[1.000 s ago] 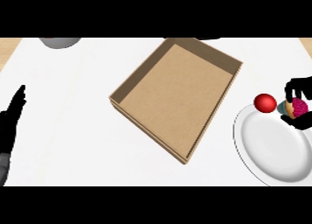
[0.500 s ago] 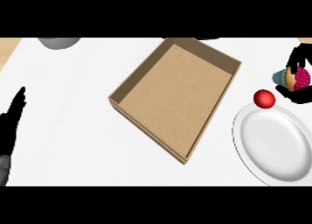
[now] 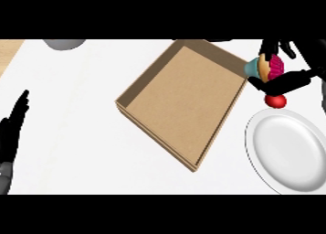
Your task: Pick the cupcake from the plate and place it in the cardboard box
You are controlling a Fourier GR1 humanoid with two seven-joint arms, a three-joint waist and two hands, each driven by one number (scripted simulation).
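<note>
Cupcake (image 3: pixel 267 67) is sitting tilted in the right hand (image 3: pixel 286 83), whose fingers and thumb are curling round it. It is hanging just beside the right corner of the cardboard box (image 3: pixel 185 97), clear of the plate (image 3: pixel 290 155). Red ball (image 3: pixel 276 101) is lying at the plate's far rim, under the hand. Left hand (image 3: pixel 10 132) is resting at the left edge, fingers straight and together.

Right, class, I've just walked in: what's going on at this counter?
The robot's right hand is curled round the cupcake and holds it in the air beside the right rim of the cardboard box, not yet inside. The white plate is bare, with a red ball at its top edge. The left hand rests open at the view's left edge.
</note>
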